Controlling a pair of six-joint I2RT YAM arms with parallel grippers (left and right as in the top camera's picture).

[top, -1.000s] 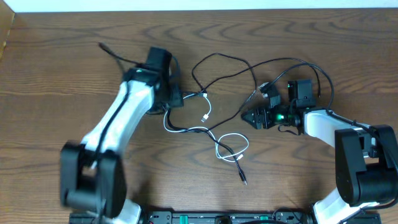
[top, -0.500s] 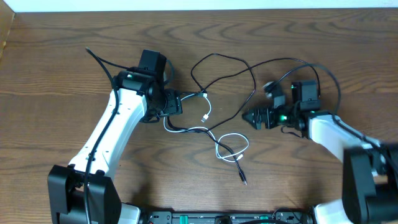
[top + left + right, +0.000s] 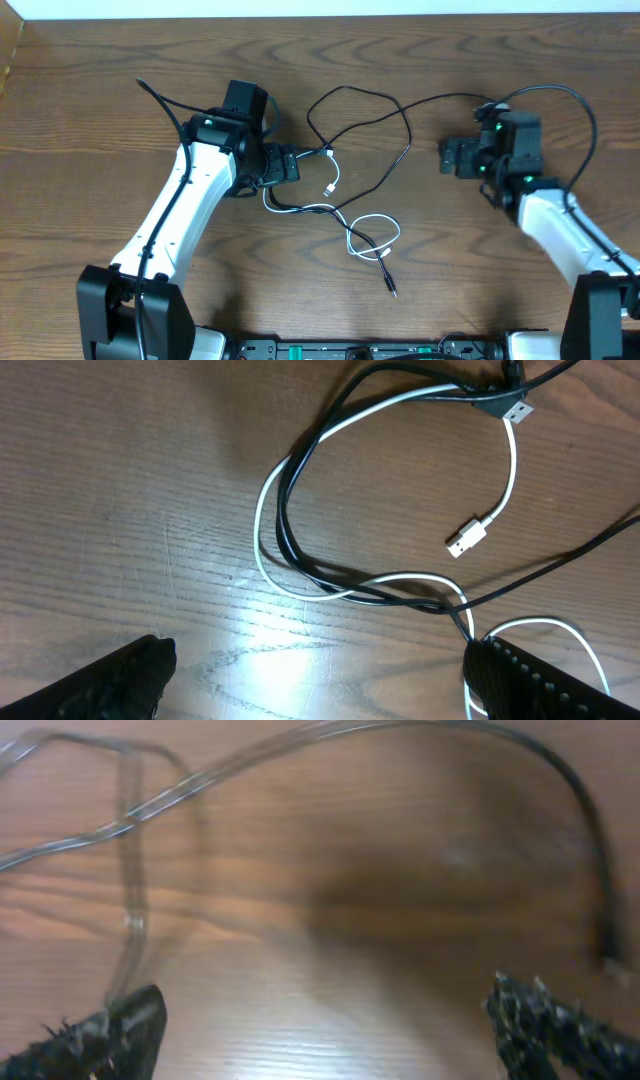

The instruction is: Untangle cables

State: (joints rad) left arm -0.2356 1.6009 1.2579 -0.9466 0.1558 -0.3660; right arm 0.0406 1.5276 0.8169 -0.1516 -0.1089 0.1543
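- Cables on wood table (image 3: 100,250), loosely tangled; both lie flat.
- White cable (image 3: 330,208) taken as landmark: it curls in loops mid-table, one plug end free inside its upper bend.
- Black cable (image 3: 405,130) makes a large loop on the far side of the white cable, then runs down across it. It twines with the white cable at its left bend and ends in a plug on the near side.
- Left gripper (image 3: 290,165) sits just left of the white cable, jaws wide and holding nothing. Fingertips (image 3: 130,675) flank bare wood, the twined strands just ahead.
- Right gripper (image 3: 452,158) is well right of the white cable, jaws wide and holding nothing. Its wrist view is blurred; the black cable arcs ahead.
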